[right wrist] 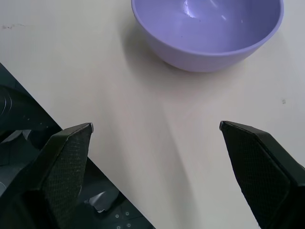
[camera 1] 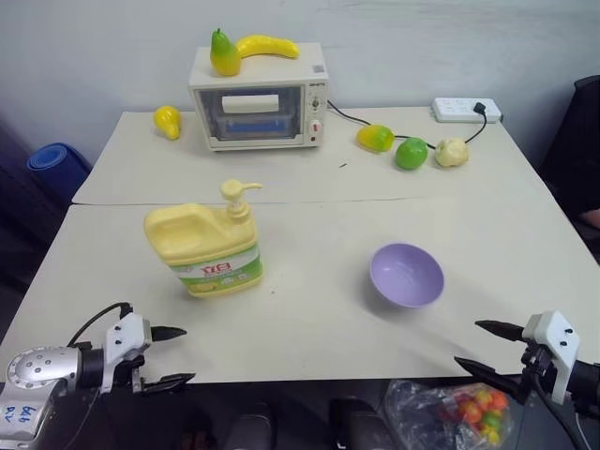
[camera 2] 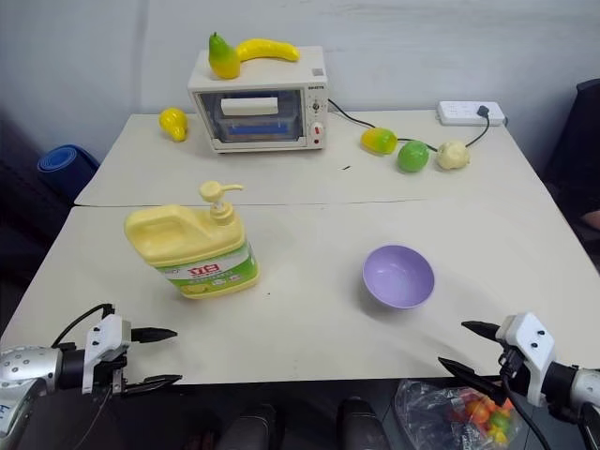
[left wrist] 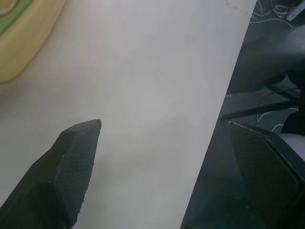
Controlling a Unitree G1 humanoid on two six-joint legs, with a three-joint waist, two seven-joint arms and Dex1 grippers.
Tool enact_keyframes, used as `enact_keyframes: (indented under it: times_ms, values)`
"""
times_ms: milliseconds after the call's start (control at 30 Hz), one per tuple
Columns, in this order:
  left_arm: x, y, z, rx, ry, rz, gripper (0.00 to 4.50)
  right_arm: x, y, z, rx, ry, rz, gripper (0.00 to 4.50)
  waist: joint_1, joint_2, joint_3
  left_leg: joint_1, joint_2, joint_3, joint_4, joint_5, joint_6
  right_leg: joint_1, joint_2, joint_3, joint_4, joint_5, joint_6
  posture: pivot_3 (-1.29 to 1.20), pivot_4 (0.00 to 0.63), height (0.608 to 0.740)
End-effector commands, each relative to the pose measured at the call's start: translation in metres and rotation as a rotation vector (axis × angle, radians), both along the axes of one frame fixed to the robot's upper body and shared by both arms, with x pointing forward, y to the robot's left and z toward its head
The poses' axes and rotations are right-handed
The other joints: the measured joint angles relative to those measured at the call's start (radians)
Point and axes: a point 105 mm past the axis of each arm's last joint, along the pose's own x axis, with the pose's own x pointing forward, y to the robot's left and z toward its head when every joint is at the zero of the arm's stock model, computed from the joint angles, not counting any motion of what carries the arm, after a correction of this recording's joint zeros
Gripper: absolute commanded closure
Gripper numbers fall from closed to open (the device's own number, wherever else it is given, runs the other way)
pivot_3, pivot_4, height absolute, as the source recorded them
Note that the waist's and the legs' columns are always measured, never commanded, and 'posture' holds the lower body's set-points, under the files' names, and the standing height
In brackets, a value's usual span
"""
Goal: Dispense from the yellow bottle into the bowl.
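Left eye view: my left tool (camera 1: 174, 356) and right tool (camera 1: 476, 345) hang wide open and empty at the surface's (camera 1: 309, 319) near edge, bottle (camera 1: 206, 246) and bowl (camera 1: 406, 274) mid-surface.

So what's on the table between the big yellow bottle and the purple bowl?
Nothing: only bare table separates the yellow bottle from the bowl, seen from the head cameras.

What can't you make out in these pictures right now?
- Label lettering on the yellow bottle: too small to read in the head views.
- Yellow bottle in the left wrist view: cut off by the picture's edge.
- Contents of the plastic bag below the table: blurred, partly behind the right hand.
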Motion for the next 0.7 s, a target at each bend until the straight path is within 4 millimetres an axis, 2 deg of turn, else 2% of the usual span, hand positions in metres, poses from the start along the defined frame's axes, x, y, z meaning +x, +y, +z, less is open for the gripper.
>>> enact_keyframes:
  times_ms: [33, 300, 500, 600, 700]
  values:
    - [0.003, -0.001, 0.001, 0.02, -0.025, 0.004, 0.0, 0.002, 0.001, 0.005, -0.027, -0.042, 0.008, 0.04, 0.0, 0.0, 0.0, 0.0, 0.0, 0.0, 0.0, 0.0, 0.0, 0.0, 0.0, 0.0, 0.0, 0.0, 0.0, 0.0, 0.15, 0.74]
    - [0.006, -0.004, 0.002, -0.004, 0.011, 0.03, 0.0, 0.004, -0.002, 0.001, -0.058, -0.036, -0.021, 0.04, -0.001, 0.0, 0.0, 0.001, 0.0, 0.0, 0.0, 0.0, 0.0, 0.0, 0.0, 0.0, 0.002, 0.0, 0.0, 0.0, 0.15, 0.74]
    - [0.005, -0.01, 0.007, -0.002, -0.001, 0.019, 0.0, -0.002, 0.003, 0.006, -0.025, -0.01, -0.012, 0.04, 0.0, 0.0, 0.0, 0.003, 0.0, 0.0, 0.0, 0.0, 0.0, 0.001, 0.0, 0.0, 0.004, 0.0, 0.0, 0.0, 0.15, 0.74]
    - [-0.002, -0.018, 0.019, -0.031, 0.025, -0.033, 0.0, -0.005, 0.01, 0.013, -0.031, -0.016, 0.019, 0.04, -0.001, 0.0, 0.0, 0.003, 0.0, 0.001, 0.0, 0.0, 0.0, 0.001, 0.0, 0.001, 0.004, 0.0, 0.0, 0.0, 0.15, 0.74]
    - [-0.012, -0.037, 0.049, -0.065, 0.047, -0.168, 0.0, -0.007, 0.03, 0.029, -0.04, -0.031, 0.112, 0.04, -0.001, 0.0, 0.0, 0.004, 0.0, 0.001, 0.0, 0.0, 0.0, 0.001, 0.0, 0.001, 0.005, 0.0, 0.0, 0.0, 0.15, 0.74]
